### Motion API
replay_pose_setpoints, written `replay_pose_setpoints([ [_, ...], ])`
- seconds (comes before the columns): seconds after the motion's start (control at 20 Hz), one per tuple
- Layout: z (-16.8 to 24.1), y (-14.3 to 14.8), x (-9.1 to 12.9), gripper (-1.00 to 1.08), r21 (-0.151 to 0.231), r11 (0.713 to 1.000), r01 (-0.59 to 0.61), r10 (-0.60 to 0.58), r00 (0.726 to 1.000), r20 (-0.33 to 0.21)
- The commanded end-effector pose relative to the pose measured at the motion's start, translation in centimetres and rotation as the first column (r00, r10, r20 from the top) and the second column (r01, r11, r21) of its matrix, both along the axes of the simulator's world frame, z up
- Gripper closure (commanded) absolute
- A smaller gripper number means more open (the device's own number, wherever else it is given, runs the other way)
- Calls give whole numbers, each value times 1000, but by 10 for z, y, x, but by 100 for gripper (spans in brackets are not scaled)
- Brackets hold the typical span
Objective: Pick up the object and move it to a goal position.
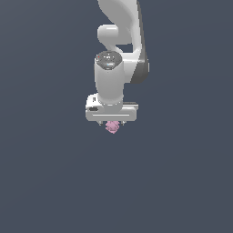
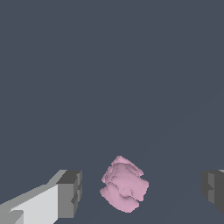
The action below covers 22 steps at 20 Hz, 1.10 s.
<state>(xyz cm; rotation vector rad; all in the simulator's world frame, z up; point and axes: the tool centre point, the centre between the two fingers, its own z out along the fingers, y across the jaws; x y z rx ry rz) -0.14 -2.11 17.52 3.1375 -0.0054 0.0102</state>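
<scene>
Gripper: jaws stand wide apart, with clear gaps between each fingertip and the object. One finger shows a grey pad on a white body; the other pad sits at the frame edge, only partly visible. Nothing is clamped.

Object: a small pale-pink lumpy blob, matte, lying between the two fingers, nearer the white-bodied one, touching neither. In the exterior view the gripper points straight down and the object shows just beneath its white palm block, far smaller than the hand. Whether the object rests on the surface or hangs clear of it cannot be determined from either view.

Arm: white links with a dark-grey side panel, descending from the top of the exterior view to a vertical wrist cylinder above the hand.

Surroundings: a uniform dark slate-blue ground fills both views, with no visible edge, marking or seam.
</scene>
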Motion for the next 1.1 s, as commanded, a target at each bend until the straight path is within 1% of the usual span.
replay_pose_setpoints([
  [0.0,0,0,0,-92,0,1000,0,0,1000,0],
  [0.4,4,-8,-4,-92,14,1000,-1,2,1000,-15],
  [0.75,3,-8,-5,-92,14,1000,0,1,1000,-15],
  [1.05,-3,-7,-9,-92,15,999,38,-38,999,-15],
])
